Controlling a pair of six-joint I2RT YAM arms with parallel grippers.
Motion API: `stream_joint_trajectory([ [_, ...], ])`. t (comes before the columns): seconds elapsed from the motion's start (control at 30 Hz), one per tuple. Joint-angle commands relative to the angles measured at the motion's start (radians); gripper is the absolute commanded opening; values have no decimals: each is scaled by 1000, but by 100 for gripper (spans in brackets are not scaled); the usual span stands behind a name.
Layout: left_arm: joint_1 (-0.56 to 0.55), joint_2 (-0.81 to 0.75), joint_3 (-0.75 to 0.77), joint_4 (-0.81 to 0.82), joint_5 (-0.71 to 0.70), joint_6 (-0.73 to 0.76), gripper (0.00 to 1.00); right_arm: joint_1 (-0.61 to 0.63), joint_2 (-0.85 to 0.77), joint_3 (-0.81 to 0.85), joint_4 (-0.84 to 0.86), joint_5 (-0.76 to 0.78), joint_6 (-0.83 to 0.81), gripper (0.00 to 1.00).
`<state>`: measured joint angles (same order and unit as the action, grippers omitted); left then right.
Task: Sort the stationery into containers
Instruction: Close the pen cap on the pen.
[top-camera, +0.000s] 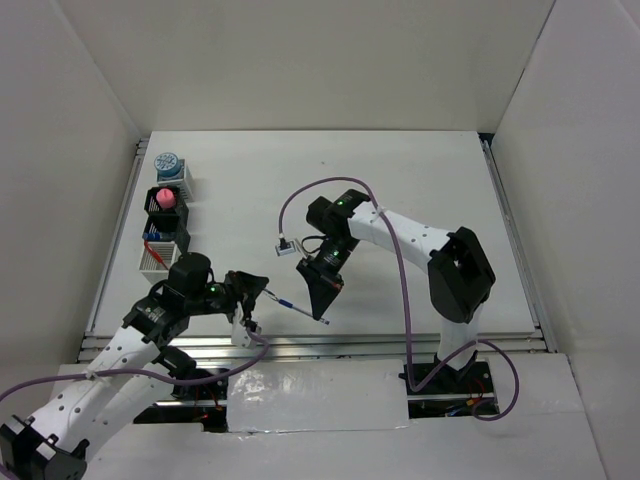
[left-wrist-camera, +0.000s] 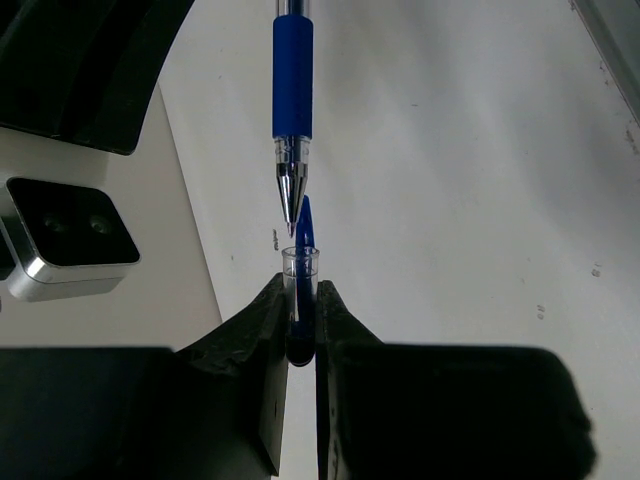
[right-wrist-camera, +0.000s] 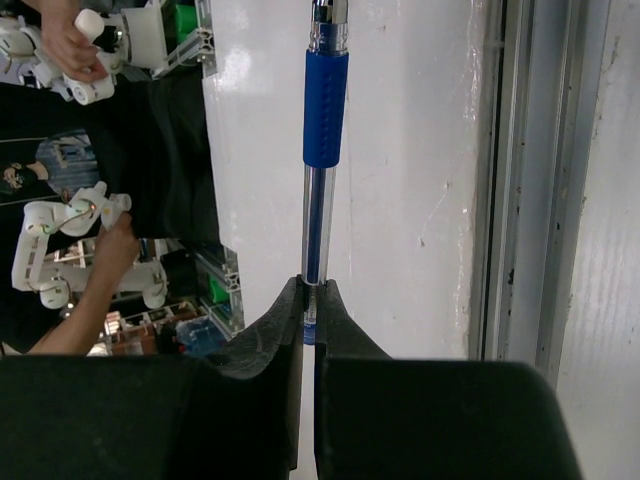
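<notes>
Our right end effector has its fingers pressed together on the blue pen, pinching it by the clear barrel behind the rubber grip. The pen sticks straight out ahead of the fingertips, off the surface. Our left end effector is nearly closed, pinching a clear pen cap with a blue clip. The cap's open mouth faces away from the fingers. The pen's metal tip hangs just ahead of that mouth, close to it but not yet inside.

We judge the pen to be light and stiff, so it will not sag in a rear grip. Its smooth plastic barrel could twist or slide between the pads if the cap pushes back off-axis. The rubber grip would give a surer hold, but it must be left free for the cap.

The cap is tiny, thin-walled and slick. We would hold it low on the closed end, as now, and squeeze it only lightly.

The row of organizer boxes lies well off to the left end effector's outer side.
</notes>
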<state>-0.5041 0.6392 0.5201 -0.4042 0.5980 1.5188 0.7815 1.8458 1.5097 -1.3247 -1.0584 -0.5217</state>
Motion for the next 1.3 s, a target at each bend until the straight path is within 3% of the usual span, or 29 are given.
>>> stream_joint_trajectory([
  [0.0, -14, -9, -5, 24, 8, 31, 0, 12, 10, 18, -102, 3, 31, 0],
  [0.87, -120, 30, 8, 10, -96, 37, 0, -4, 49, 79, -65, 28, 111, 0],
  [0.97, -132, 50, 24, 31, -107, -5, 0, 2, 61, 87, -67, 28, 114, 0],
  [1.27, -191, 158, 124, 94, -135, -345, 0, 12, 105, 161, -67, 34, 144, 0],
])
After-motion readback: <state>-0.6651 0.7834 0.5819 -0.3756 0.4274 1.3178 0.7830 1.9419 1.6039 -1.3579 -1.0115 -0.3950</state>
